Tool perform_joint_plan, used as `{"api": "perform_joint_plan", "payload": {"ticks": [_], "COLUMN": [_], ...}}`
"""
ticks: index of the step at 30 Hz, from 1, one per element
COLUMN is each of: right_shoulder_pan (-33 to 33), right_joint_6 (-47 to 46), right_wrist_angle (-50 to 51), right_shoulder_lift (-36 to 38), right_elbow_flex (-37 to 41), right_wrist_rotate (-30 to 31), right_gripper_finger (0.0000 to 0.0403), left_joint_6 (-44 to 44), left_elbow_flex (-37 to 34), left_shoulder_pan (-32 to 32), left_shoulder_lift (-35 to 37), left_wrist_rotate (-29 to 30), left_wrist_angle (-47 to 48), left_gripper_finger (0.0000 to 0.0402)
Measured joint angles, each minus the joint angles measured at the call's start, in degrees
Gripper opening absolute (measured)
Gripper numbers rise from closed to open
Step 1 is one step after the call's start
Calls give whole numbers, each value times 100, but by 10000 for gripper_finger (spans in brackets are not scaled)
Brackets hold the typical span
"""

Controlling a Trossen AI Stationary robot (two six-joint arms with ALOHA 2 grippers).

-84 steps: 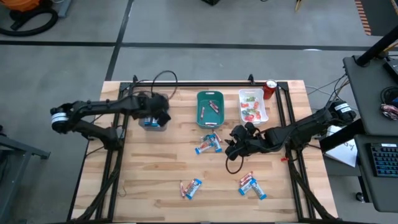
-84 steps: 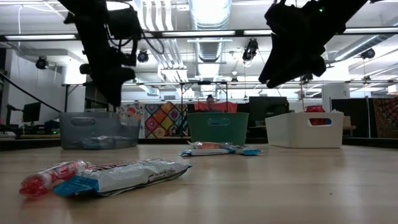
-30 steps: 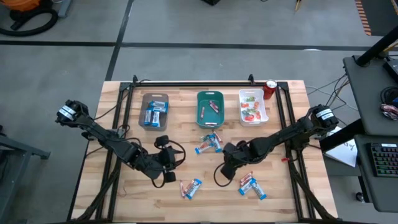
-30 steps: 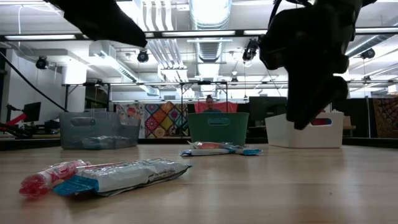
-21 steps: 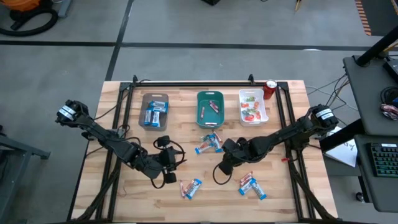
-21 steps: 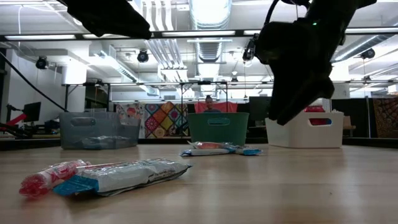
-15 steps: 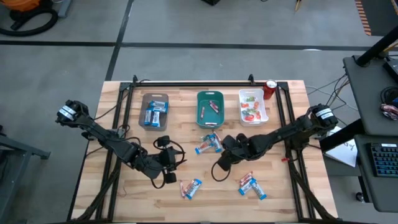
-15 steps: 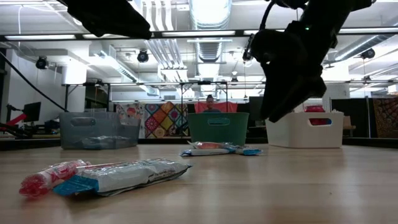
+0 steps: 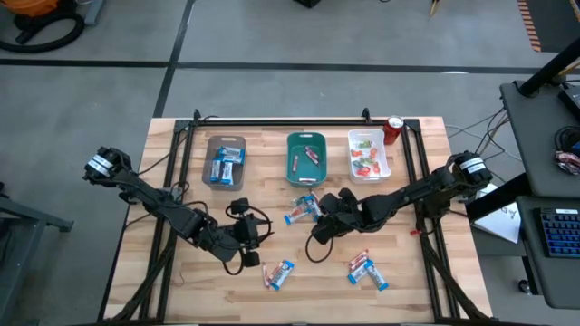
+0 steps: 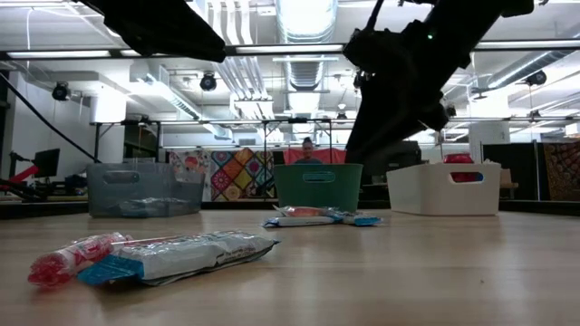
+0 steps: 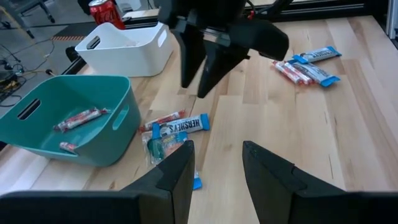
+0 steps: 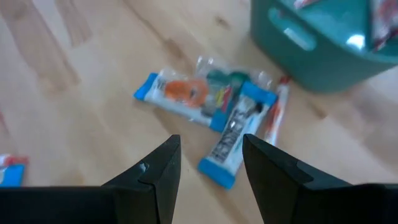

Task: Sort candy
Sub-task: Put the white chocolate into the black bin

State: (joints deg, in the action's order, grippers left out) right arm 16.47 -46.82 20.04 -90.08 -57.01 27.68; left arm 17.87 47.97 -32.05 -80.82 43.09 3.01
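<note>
Candy lies in three loose heaps on the wooden table: blue-and-white bars and a red stick at the centre [image 9: 305, 209], one heap near the front [image 9: 278, 273] and one at the front right [image 9: 367, 270]. My right gripper [image 9: 318, 233] hangs open just right of and above the centre heap [image 12: 214, 102], pointing down at it. My left gripper [image 9: 252, 237] hovers open at the left of the table's middle, facing the centre heap [image 11: 171, 130]. Neither holds anything.
Three trays stand in a row at the back: a grey one [image 9: 224, 161] with blue bars, a teal one [image 9: 306, 157] with red sticks, a white one [image 9: 368, 154] with small red and green pieces. A red can [image 9: 393, 129] stands at the back right.
My right gripper has shifted only a little beside the centre heap and come slightly lower. It has stayed open.
</note>
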Motion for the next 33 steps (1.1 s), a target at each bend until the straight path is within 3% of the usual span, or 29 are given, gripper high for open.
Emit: {"api": "perform_joint_plan", "payload": {"ticks": [6, 13, 21, 33], "right_shoulder_pan": [-2, -141, -420, -398], "right_joint_6": [569, 34, -353, -617], "right_wrist_angle": [-3, -288, -397, -455], "right_shoulder_lift": [-50, -584, -957, -1298], "right_elbow_flex": [7, 14, 15, 17], "right_wrist_rotate": [238, 333, -288, -390], "right_gripper_finger": [164, 164, 164, 161], "left_joint_6": [-4, -8, -68, -127], "left_elbow_flex": [0, 0, 0, 0], "left_shoulder_pan": [0, 4, 1, 1], "left_shoulder_lift": [0, 0, 0, 170], "left_wrist_rotate": [0, 0, -4, 144], "left_wrist_angle": [2, 1, -13, -81], "left_gripper_finger": [119, 119, 119, 119]}}
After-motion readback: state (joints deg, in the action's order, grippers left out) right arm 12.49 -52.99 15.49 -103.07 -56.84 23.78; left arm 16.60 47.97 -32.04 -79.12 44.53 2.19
